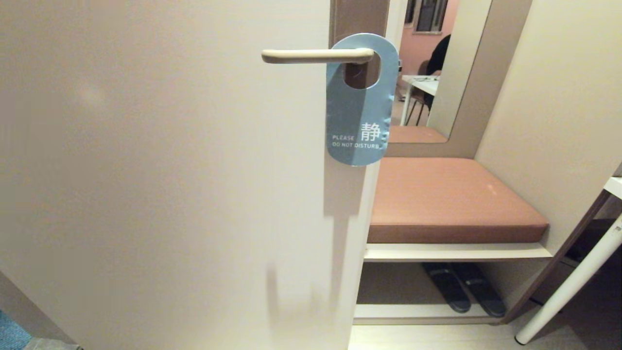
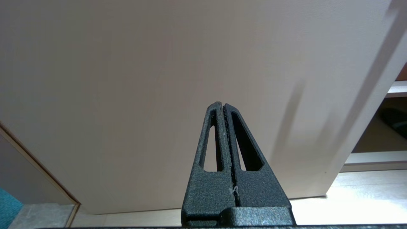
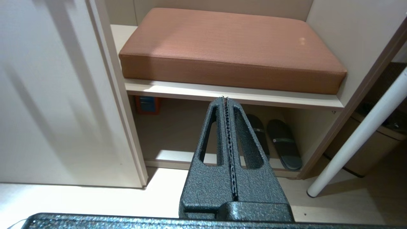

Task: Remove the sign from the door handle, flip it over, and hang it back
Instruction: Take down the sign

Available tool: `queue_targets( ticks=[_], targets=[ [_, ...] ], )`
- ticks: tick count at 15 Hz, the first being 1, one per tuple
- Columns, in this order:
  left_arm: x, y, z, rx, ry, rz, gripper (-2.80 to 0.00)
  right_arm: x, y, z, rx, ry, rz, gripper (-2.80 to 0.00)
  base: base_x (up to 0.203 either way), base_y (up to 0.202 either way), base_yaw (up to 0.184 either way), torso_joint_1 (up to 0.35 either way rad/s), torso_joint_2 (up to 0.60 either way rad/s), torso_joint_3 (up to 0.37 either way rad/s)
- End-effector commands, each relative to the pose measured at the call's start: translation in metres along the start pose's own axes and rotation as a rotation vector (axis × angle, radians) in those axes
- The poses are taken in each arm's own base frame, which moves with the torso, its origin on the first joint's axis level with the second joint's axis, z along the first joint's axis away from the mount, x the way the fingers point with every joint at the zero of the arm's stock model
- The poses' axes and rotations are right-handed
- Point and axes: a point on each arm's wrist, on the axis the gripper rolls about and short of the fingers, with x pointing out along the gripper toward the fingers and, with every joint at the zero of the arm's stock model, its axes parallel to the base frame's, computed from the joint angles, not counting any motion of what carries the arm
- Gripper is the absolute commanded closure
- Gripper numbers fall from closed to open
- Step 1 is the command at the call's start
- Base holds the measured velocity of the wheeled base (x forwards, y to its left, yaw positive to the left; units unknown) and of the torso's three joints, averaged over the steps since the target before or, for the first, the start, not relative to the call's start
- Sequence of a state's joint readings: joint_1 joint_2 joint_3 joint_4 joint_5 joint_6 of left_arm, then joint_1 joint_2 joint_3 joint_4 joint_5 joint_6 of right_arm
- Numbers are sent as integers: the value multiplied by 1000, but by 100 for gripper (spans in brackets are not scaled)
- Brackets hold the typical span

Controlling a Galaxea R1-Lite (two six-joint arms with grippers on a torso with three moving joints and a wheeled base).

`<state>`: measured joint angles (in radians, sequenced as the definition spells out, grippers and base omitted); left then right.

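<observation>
The sign (image 1: 358, 109) hangs by its oval hole on the door handle (image 1: 316, 56), blue-grey face outward with "PLEASE DO NOT DISTURB" on it. The cream lever sticks out to the left from a brown backplate (image 1: 357, 17) near the door's right edge. Neither arm shows in the head view. My left gripper (image 2: 222, 104) is shut and empty, low down, facing the plain door panel (image 2: 159, 79). Shut and empty too, my right gripper (image 3: 225, 99) points toward the bench far below the handle.
Right of the door (image 1: 170, 194) is a niche with a brown cushioned bench (image 1: 452, 199) and dark slippers (image 1: 464, 287) on the shelf under it. A white table leg (image 1: 568, 287) slants at the far right. A mirror (image 1: 432, 68) stands behind the bench.
</observation>
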<state>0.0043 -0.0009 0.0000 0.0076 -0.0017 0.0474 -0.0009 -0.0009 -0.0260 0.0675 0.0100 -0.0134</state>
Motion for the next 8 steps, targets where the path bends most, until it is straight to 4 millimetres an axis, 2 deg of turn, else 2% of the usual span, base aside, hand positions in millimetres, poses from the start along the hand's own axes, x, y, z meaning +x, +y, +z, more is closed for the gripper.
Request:
queue_targets(
  ticks=[1, 8],
  targets=[
    [0, 0, 0, 0, 1, 0, 0, 0, 0, 0, 0, 1, 3, 0, 0, 0, 0, 0, 0, 0],
    [0, 0, 0, 0, 1, 0, 0, 0, 0, 0, 0, 1, 0, 0, 0, 0, 0, 0, 0, 0]
  ],
)
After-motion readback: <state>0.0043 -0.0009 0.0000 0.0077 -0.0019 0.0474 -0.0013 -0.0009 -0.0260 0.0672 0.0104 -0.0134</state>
